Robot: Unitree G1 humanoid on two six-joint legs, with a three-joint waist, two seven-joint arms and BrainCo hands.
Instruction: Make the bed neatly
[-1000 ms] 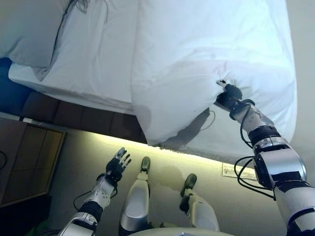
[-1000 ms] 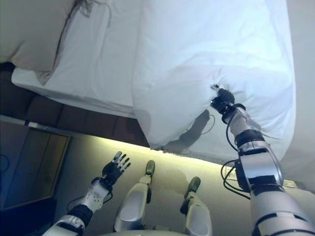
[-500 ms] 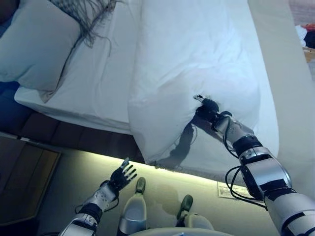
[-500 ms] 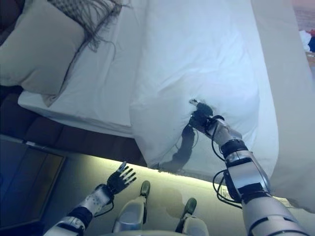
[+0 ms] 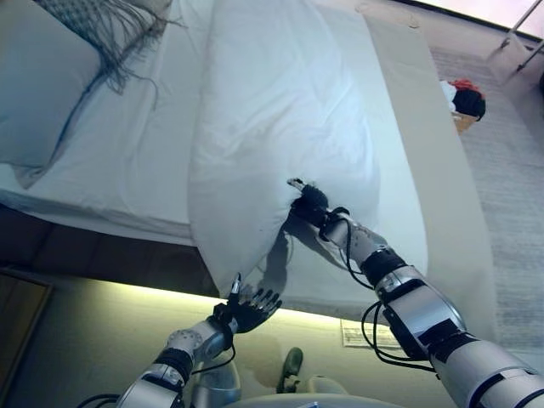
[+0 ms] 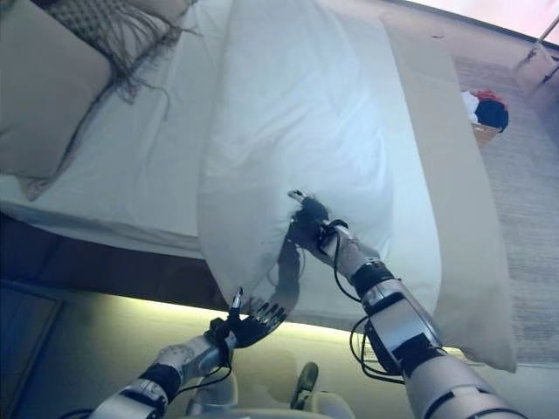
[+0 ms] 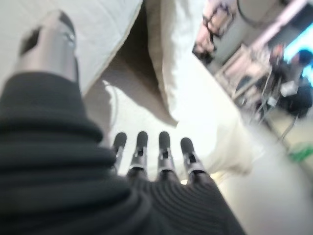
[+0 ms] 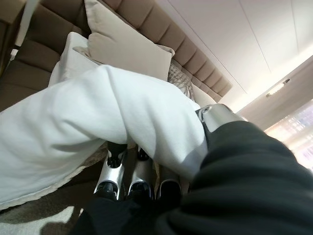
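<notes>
The white duvet (image 5: 280,110) lies bunched in a long fold down the middle of the bed, over the white sheet (image 5: 144,144). My right hand (image 5: 310,202) is shut on the duvet's near edge; in the right wrist view the cloth (image 8: 122,117) drapes over its curled fingers. My left hand (image 5: 251,306) is open, fingers spread, just below the duvet's hanging lower corner (image 6: 229,279), not holding it. The left wrist view shows its straight fingers (image 7: 151,152) under the duvet fold (image 7: 186,73).
A beige pillow (image 5: 38,85) and a grey fringed throw (image 5: 110,21) lie at the head of the bed. A beige strip of bedding (image 5: 425,153) runs along the far side. Red and dark items (image 5: 463,98) sit on the carpet beyond. The dark bed base (image 5: 102,251) is lit below.
The camera has shifted. My right hand keeps its hold on the duvet edge, which now sits further left. My left hand has risen from the floor side up to the duvet's hanging corner.
</notes>
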